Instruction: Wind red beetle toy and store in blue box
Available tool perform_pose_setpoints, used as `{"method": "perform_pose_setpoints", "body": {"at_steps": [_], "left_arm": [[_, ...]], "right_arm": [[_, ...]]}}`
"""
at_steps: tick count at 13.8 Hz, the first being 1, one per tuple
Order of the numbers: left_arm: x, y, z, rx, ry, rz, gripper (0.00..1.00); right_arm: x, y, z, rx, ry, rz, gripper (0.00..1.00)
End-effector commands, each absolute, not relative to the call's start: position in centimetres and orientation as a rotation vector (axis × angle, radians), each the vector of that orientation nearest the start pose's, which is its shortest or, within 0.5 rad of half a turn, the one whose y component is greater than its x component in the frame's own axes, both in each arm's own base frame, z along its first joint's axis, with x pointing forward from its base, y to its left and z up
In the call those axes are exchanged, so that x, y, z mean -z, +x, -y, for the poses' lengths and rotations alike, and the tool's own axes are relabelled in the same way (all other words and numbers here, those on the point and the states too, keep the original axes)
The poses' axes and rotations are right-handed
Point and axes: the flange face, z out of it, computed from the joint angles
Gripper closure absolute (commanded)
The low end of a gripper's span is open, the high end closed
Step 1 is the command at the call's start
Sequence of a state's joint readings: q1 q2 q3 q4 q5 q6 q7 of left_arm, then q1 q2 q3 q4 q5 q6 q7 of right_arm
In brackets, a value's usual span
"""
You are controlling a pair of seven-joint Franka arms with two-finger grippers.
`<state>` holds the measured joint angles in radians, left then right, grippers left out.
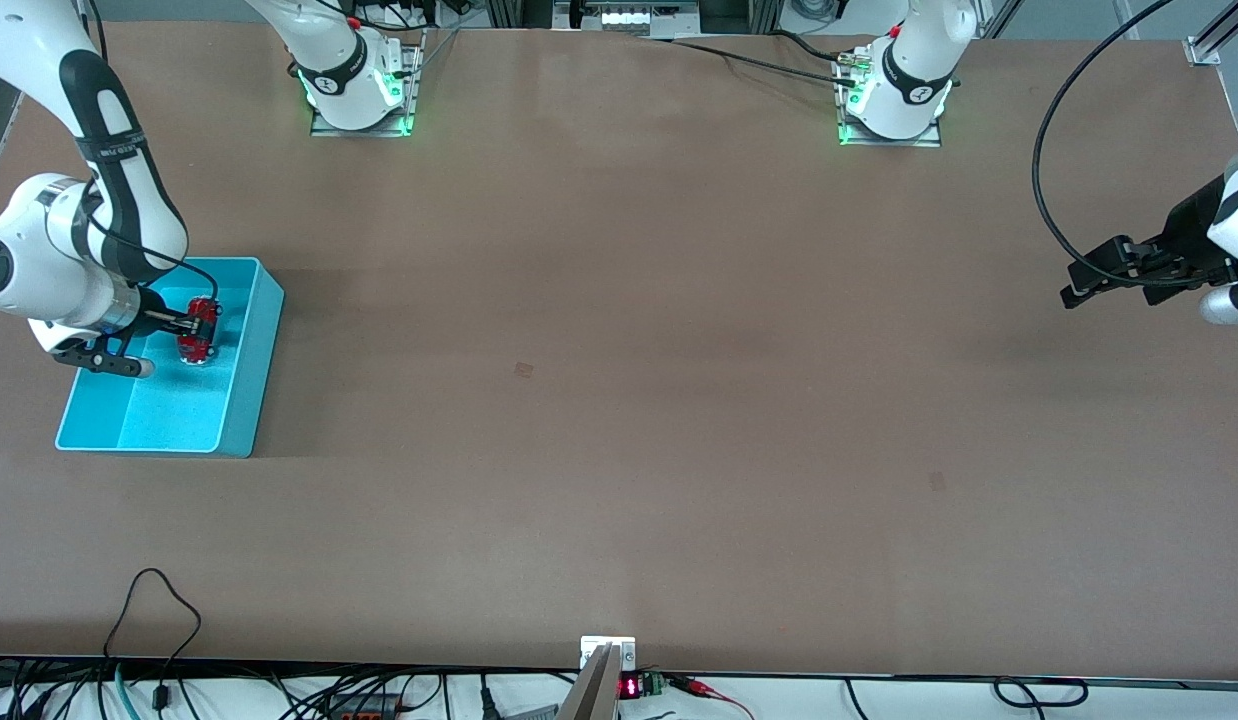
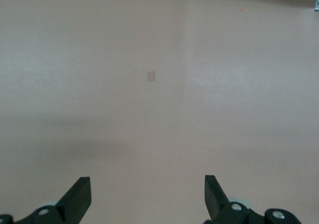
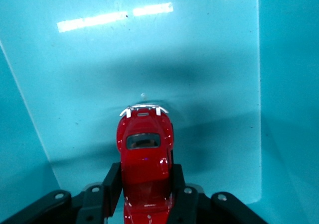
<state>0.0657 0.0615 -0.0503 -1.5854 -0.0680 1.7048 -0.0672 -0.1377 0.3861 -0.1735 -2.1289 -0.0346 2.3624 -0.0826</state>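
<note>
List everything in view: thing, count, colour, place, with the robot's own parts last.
red beetle toy: one, glossy red with silvery bumper, inside the blue box, held by the right claw.
blue box: one, light blue, on the table at the right arm's end.
table: one, brown, under everything.
right claw: one, black, inside the box, shut on the toy.
left claw: one, black, open, waiting over bare table at the left arm's end.

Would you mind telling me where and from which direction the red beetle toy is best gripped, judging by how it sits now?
Probably across its flanks, from above: the right gripper already clamps the red beetle toy that way inside the blue box. The flanks are its flattest faces; roof and bumper ends are rounded. The left gripper waits open.
</note>
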Motion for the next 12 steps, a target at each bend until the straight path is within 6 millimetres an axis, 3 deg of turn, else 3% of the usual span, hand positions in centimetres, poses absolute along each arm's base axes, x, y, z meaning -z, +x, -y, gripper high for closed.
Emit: {"method": "perform_pose_setpoints", "body": {"at_steps": [1,2,4,5,8,10,12], "left_arm": [[-60.0,58.4,-0.2,0.113,-3.206,0.124,0.00],[-60.0,58.4,-0.2,0.113,-3.207,0.125,0.00],[-60.0,58.4,-0.2,0.113,-3.207,0.125,0.00],[-59.9,58.4,-0.2,0.111,-3.207,0.125,0.00],[-59.9,58.4,-0.2,0.113,-3.207,0.125,0.00],[-60.0,58.4,-0.2,0.118,-3.207,0.122,0.00],[-60.0,58.4,-0.2,0.118,-3.207,0.122,0.00]], "right_arm": [[-21.4,53.6,17.0,-0.239,-3.168,-0.309,0.35],[-21.4,53.6,17.0,-0.239,-3.168,-0.307,0.34],[-21.9,53.8,17.1,-0.222,-3.170,-0.305,0.00],[-22.9,54.1,17.1,-0.196,-3.174,-0.304,0.00],[-28.7,55.5,16.7,-0.092,-3.182,-0.280,0.00],[-34.3,56.7,16.6,-0.080,-3.177,-0.277,0.00],[-40.5,58.1,15.3,-0.097,-3.168,-0.236,0.00]]}}
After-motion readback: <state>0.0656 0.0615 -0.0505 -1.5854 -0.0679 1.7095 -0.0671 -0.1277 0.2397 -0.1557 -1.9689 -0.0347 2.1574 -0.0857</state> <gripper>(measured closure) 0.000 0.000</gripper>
